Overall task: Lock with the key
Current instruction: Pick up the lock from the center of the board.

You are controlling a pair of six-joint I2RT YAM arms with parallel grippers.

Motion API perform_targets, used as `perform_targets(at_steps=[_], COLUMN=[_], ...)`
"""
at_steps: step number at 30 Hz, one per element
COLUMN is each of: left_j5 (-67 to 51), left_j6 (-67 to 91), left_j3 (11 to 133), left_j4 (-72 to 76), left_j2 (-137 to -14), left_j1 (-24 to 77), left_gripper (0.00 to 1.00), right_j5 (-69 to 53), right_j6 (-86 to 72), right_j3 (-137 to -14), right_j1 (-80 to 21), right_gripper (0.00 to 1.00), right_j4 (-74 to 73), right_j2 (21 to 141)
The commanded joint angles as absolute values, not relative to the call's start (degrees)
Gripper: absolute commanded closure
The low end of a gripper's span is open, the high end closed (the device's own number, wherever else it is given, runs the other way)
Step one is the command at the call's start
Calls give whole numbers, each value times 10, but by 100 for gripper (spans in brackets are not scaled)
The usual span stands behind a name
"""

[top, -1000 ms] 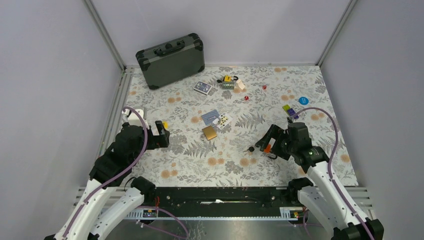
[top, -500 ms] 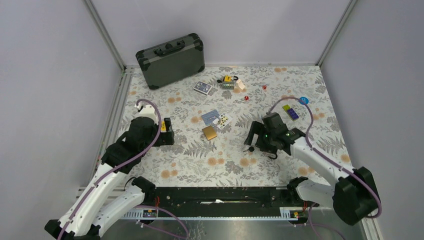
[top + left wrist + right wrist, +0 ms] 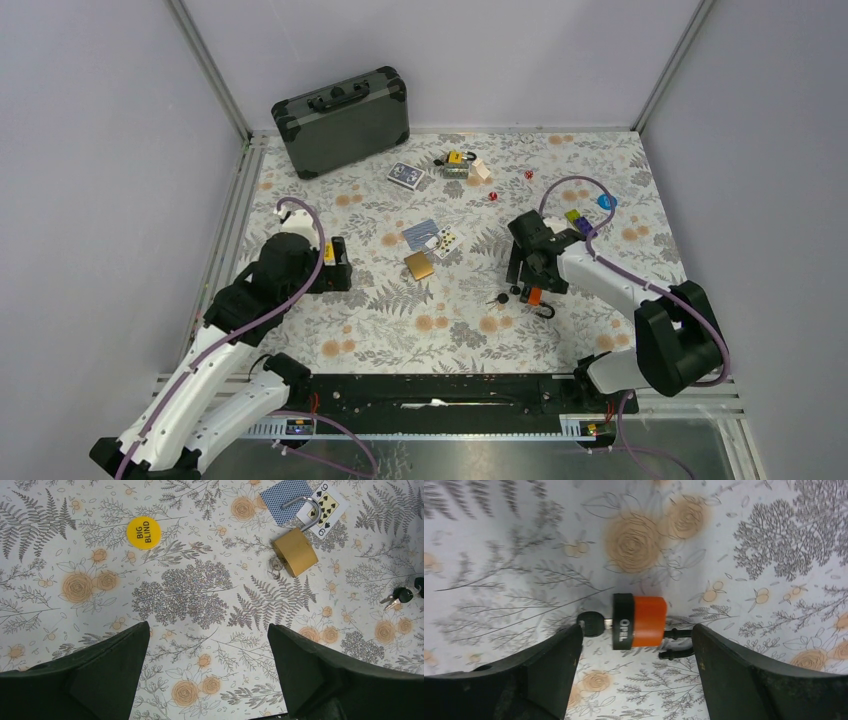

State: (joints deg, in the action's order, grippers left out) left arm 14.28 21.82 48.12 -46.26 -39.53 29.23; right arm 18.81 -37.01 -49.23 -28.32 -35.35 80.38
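Your right claw (image 3: 636, 630) is spread wide and hangs low over the counter (image 3: 774, 525), pinching nothing. The orange padlock (image 3: 640, 621) lies flat right between its two fingers, and that's your target. The black-headed key (image 3: 591, 622) sits at the padlock's black end, pointing into it. It looks seated in the keyhole, though from this angle I can't swear it's fully home. On the opposite end the thin shackle (image 3: 678, 633) sticks out and looks sprung open, so the lock is not yet closed.

By my read you're at the approach-and-grasp step, early in the job. The next move calls for a choice: pinch the padlock body to steady it, or take the key head. Either way, come straight down with the fingers squared across the narrow faces. A nudge could skate the padlock along the counter or knock the key loose. After that the shackle has to go in and the key has to turn, which likely wants the second arm.

Your left claw (image 3: 207, 627) is just as wide apart and holds nothing, hovering over the counter. A brass padlock (image 3: 295, 554) with its shackle open and a yellow chip (image 3: 143, 532) lie beyond it, well apart from the orange one.
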Motion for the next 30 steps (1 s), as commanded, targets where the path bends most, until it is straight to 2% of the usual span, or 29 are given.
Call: perform_targets(at_steps=[1, 6, 12, 15, 22, 28, 30], left_j5=[128, 126, 121, 120, 121, 121, 108], left_j6=[209, 210, 209, 209, 210, 210, 207], left_j3=[478, 476, 477, 477, 477, 477, 479], left_j4=[-435, -434, -434, -434, -434, -434, -430], left_j2=[-386, -379, -387, -389, -389, -394, -393], left_j1=[294, 294, 294, 294, 294, 294, 294], left_gripper=[1, 1, 1, 1, 1, 1, 1], right_j5=[186, 155, 123, 116, 111, 89, 74], right_j6=[-386, -397, -388, -385, -379, -352, -346], right_j3=[-458, -419, -408, -402, -392, -393, -395], right_j1=[-258, -232, -224, -224, -224, -224, -224], right_gripper=[17, 17, 23, 30, 50, 86, 93], right_j4=[-330, -275, -245, -236, -230, -231, -231], right_j2=[801, 788, 808, 820, 811, 763, 726])
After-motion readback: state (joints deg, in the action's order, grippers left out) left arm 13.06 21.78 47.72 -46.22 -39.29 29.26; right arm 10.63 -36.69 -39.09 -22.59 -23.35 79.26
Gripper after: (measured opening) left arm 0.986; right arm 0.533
